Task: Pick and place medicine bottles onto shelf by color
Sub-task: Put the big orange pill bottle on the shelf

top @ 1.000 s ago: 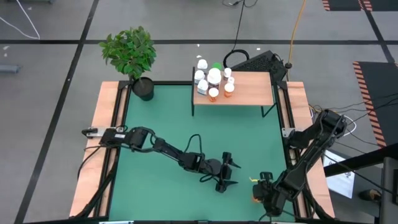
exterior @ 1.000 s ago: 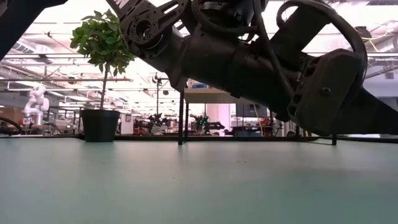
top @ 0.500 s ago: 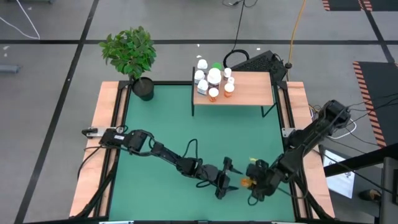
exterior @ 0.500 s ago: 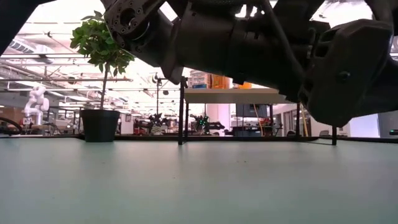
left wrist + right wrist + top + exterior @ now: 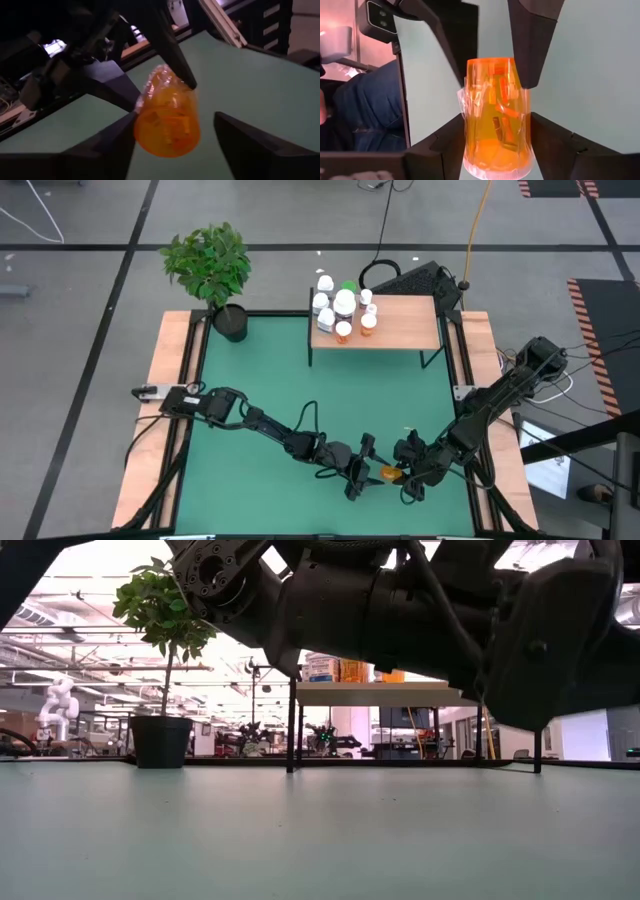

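Observation:
An amber medicine bottle [image 5: 388, 474], one end wrapped in clear film, hangs above the green mat near its front edge, between my two grippers. My right gripper [image 5: 496, 117] is shut on it. My left gripper [image 5: 175, 120] faces it from the left, open, one finger on each side of the bottle's bare end [image 5: 167, 135]. Several more bottles [image 5: 343, 305], white and amber, stand on the left part of the wooden shelf [image 5: 400, 325] at the far edge. My right gripper pinches the bottle's film-wrapped end [image 5: 495, 150] between its two fingers, coming from the table's right and slanting down. The bottle sticks out past the fingertips toward my left gripper, lifted clear of the mat. My left gripper has one finger [image 5: 117, 142] close against the bottle's side; I cannot tell whether it touches. The other finger [image 5: 240, 140] stands apart from it.
A potted plant [image 5: 210, 265] stands at the mat's far left corner. Wooden rails run along both sides of the mat. The shelf's right part [image 5: 415, 320] is bare board. In the low view the shelf [image 5: 380, 693] stands behind both arms.
My right gripper has carried the amber bottle from the near right corner toward the table's left, tipping and rolling as it went, and brought it between my left gripper's fingers. My left gripper has rolled a little and shifted slightly toward it.

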Controlling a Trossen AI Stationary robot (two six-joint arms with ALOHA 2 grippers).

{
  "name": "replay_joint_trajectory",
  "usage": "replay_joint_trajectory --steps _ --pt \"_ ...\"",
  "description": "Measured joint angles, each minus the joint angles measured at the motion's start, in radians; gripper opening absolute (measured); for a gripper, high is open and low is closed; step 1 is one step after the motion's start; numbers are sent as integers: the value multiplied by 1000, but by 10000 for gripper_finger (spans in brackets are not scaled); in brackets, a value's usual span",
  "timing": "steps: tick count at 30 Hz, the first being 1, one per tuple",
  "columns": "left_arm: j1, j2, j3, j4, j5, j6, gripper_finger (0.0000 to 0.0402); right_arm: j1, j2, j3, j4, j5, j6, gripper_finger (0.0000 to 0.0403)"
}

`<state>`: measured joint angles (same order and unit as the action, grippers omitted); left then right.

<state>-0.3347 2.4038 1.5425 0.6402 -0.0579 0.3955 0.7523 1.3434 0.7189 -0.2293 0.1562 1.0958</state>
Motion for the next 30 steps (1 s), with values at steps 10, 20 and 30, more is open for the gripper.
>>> replay_joint_trajectory --steps 10,20,30 --pt "12 -2 0 8 21 -94 173 4 0 0 32 -6 -107 209" --pt "20 -32 -1 -23 0 -156 173 -26 -82 0 30 -2 -210 280" --pt "41 -123 3 -56 14 -242 179 -24 -378 -4 -17 30 -430 278"
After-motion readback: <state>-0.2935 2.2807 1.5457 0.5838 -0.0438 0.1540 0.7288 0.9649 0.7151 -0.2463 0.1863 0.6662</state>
